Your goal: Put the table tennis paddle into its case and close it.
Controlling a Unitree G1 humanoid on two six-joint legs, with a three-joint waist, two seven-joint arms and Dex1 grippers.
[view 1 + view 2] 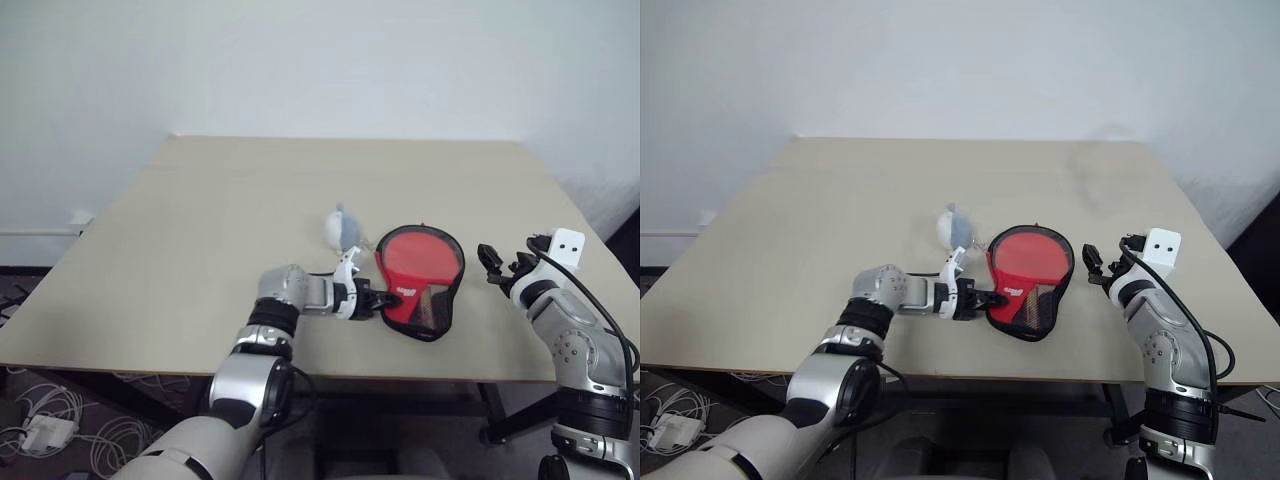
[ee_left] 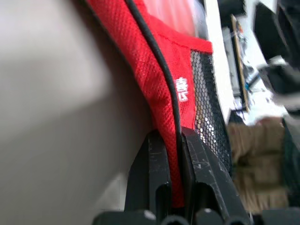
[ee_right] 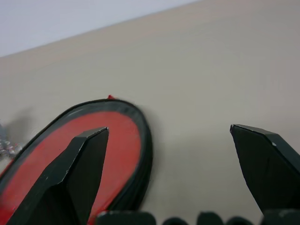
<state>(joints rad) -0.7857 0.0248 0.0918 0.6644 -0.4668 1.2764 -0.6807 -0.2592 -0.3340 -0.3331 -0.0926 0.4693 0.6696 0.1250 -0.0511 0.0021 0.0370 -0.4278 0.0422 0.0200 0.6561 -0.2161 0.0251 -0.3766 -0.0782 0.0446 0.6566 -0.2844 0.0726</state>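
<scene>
The case [image 1: 440, 318] lies flat on the table near its front edge, black-edged, with a white-marked red panel [image 2: 161, 75] beside black mesh. Inside the edging shows the round red face of the table tennis paddle [image 1: 418, 258]. My left gripper [image 1: 385, 297] reaches in from the left and is shut on the case's red panel edge, the fabric pinched between its fingers [image 2: 157, 164]. To the right of the case, apart from it, my right gripper [image 1: 497, 265] hovers open with nothing between its fingers [image 3: 89, 154]. The case's rounded end [image 3: 140, 140] lies ahead of that gripper.
A small grey-white roundish lump [image 1: 343, 228] sits on the table just behind and left of the case. The beige table [image 1: 200, 220] stretches back to a white wall. Cables lie on the floor at the left.
</scene>
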